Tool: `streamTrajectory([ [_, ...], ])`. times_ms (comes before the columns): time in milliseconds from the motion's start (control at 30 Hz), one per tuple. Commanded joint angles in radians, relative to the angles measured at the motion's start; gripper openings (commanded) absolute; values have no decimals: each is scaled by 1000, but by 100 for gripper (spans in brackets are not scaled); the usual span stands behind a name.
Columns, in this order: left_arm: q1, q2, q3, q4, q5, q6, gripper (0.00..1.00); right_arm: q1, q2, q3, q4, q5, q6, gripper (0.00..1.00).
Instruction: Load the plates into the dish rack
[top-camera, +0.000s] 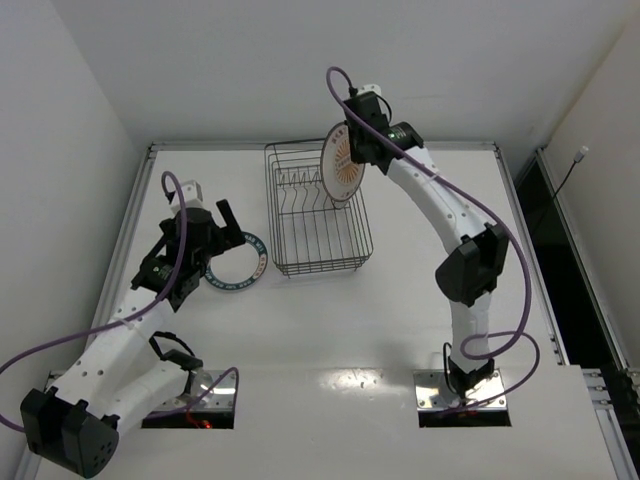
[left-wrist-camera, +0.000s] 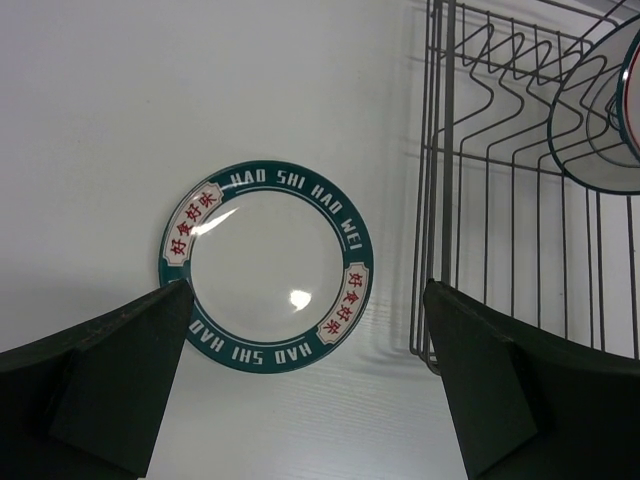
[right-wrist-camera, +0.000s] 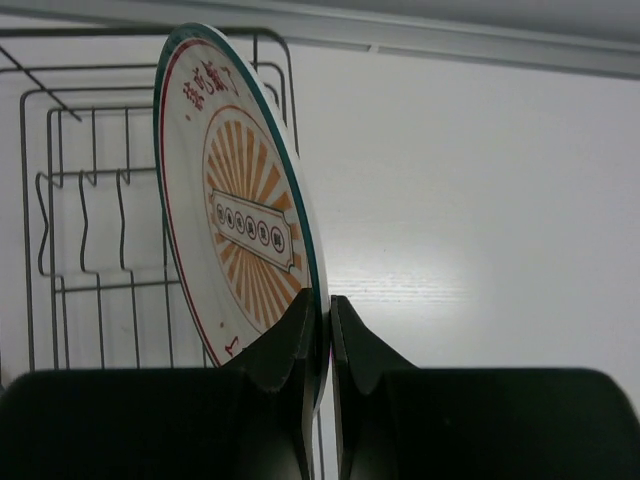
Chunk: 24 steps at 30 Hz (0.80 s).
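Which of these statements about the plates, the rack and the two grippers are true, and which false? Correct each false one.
1. The right gripper pinches the sunburst plate by its rim. True.
2. The teal-rimmed plate stands in the rack. False: it lies flat on the table, left of the rack.
3. The left gripper is shut on a plate. False: it is open, holding nothing.
4. The sunburst plate is held on edge, not flat. True.

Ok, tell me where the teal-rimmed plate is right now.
In the top view, the teal-rimmed plate lies flat on the table, just left of the dish rack and not touching it, directly below the open left gripper.
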Motion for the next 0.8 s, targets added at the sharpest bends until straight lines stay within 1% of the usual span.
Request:
streamTrajectory([
  [0,-2,0,23,4,9,-20,100,27,30,116,61,169,-30,0],
  [100,-2,9,23,-5,21,-20,100,38,102,222,15,207,-39,0],
  [133,-2,9,23,-5,21,-20,100,38,117,233,15,221,-51,0],
  [267,-2,18,42,-16,9,-11,100,49,137,224,20,263,-74,0],
  [500,-2,27,51,-25,0,-2,100,69,199,224,41,286,-110,0],
  [667,-2,27,71,-34,-9,-2,100,92,229,192,41,232,-110,0],
  [767,-2,27,71,-43,-9,-2,100,113,239,170,41,160,-89,0],
])
